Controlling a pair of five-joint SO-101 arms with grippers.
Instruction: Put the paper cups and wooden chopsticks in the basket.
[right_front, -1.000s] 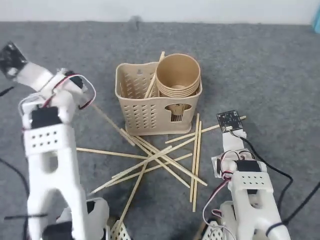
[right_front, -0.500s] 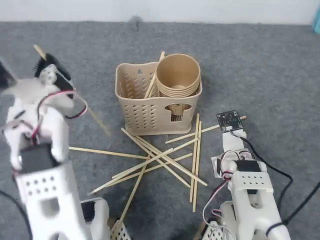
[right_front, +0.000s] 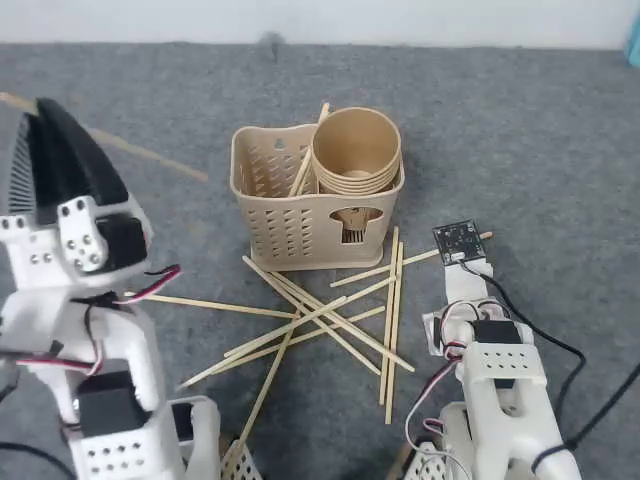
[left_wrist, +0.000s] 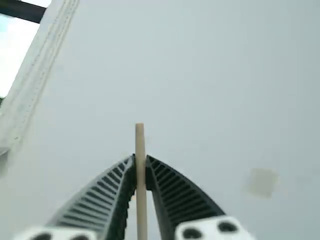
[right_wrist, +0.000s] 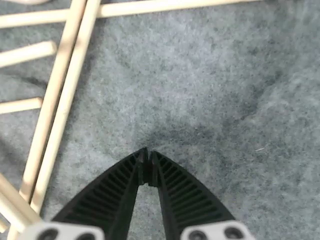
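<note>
Chopstick should be light, stiff and slick; my left tool pinches it near one end, high above the table, left of the basket. Loose chopsticks probably want mid-length grips. My right tool is closed, empty.

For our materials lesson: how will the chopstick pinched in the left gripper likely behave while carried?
The chopstick shows no sag beyond the left gripper, so it is probably stiff. Thin wood, likely light. Pinched at one narrow spot, it might pivot or slip.
</note>
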